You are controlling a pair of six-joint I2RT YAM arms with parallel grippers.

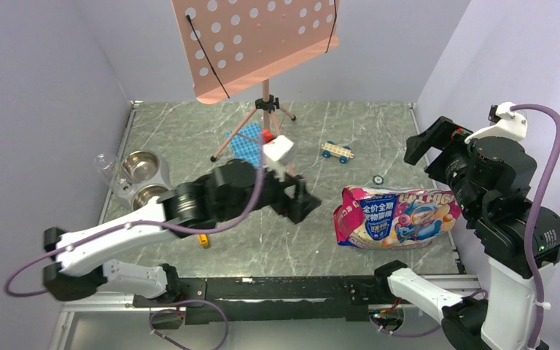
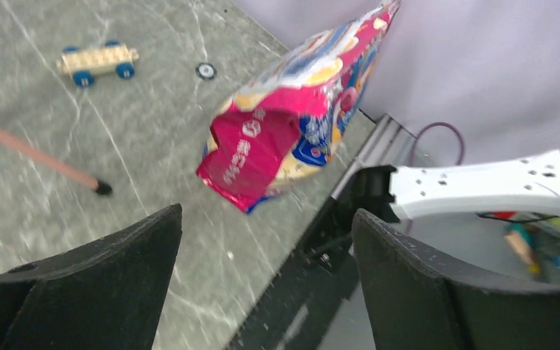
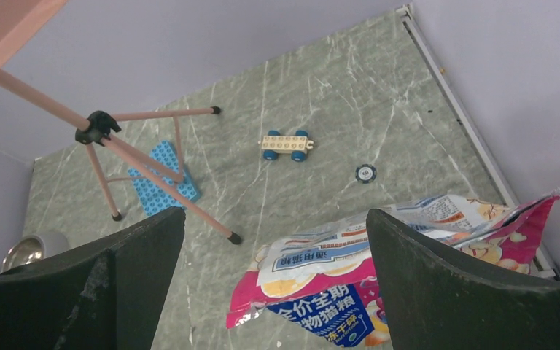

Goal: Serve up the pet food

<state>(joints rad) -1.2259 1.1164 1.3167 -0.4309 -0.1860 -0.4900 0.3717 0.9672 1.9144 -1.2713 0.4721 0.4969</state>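
Observation:
No kibble shows; it is out of sight. The pink-and-blue foil bag (image 1: 397, 215) lies on its side at the table's front right, its crumpled mouth facing left. It also shows in the left wrist view (image 2: 284, 124) and the right wrist view (image 3: 335, 270). My left gripper (image 1: 308, 200) is open and empty, hovering just left of the bag's mouth; its jaws (image 2: 266, 284) frame bare table and the front rail. My right gripper (image 1: 417, 149) is open and empty, raised above and behind the bag (image 3: 273, 284). Two steel bowls (image 1: 142, 168) sit at the far left.
A pink music stand on a tripod (image 1: 266, 102) stands at the back centre over a blue baseplate (image 1: 246, 142). A toy car (image 1: 336, 151) and a small black disc (image 1: 378, 179) lie behind the bag. A yellow scoop (image 1: 203, 240) peeks out under the left arm.

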